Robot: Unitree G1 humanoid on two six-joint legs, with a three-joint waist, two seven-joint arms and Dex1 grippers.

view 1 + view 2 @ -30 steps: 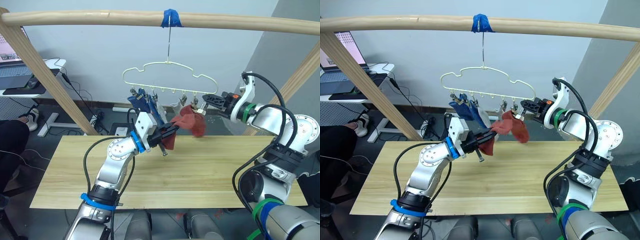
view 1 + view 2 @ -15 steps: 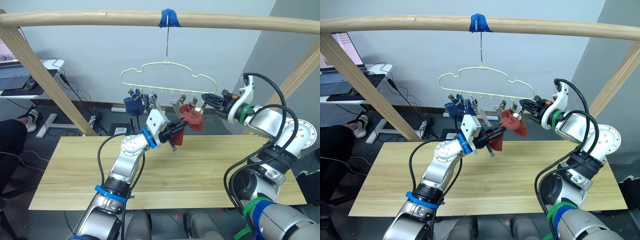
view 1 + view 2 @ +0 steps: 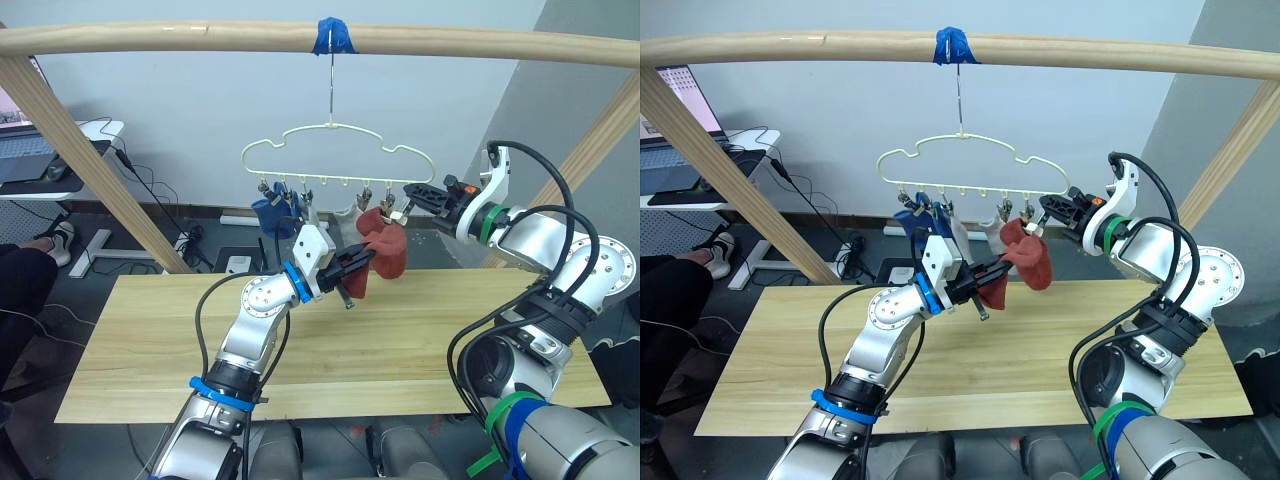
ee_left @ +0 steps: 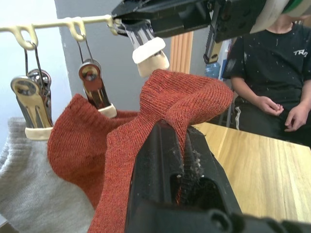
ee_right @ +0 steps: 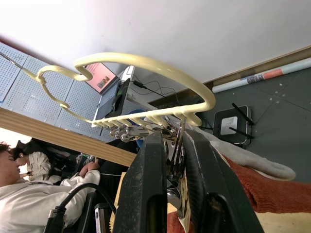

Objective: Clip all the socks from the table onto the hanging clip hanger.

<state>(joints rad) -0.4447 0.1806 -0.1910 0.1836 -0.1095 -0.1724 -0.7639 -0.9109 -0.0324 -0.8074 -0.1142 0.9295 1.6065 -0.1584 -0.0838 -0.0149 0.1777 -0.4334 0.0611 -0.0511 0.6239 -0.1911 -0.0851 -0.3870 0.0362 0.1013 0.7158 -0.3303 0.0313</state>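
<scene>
The left gripper [image 3: 362, 264] is closed on a rust-red sock [image 4: 165, 111], its two black fingers pinching a fold of ribbed knit; the sock's long axis runs from the jaws up toward the end clip [image 4: 148, 48], the rest drooping below them. The right gripper [image 5: 170, 160] squeezes that metal clip, its fingers narrowly apart around it, the cream-padded tips held open just above the sock's top edge. The clip hanger [image 3: 335, 152], thin pale yellow wire with a cloud outline, hangs level from the taped pole [image 3: 330, 36]. A second rust-red sock [image 4: 73, 141], a grey sock [image 4: 29, 194] and blue socks [image 3: 272, 212] hang beside the jaws. The planked table [image 3: 420, 340] lies bare below
</scene>
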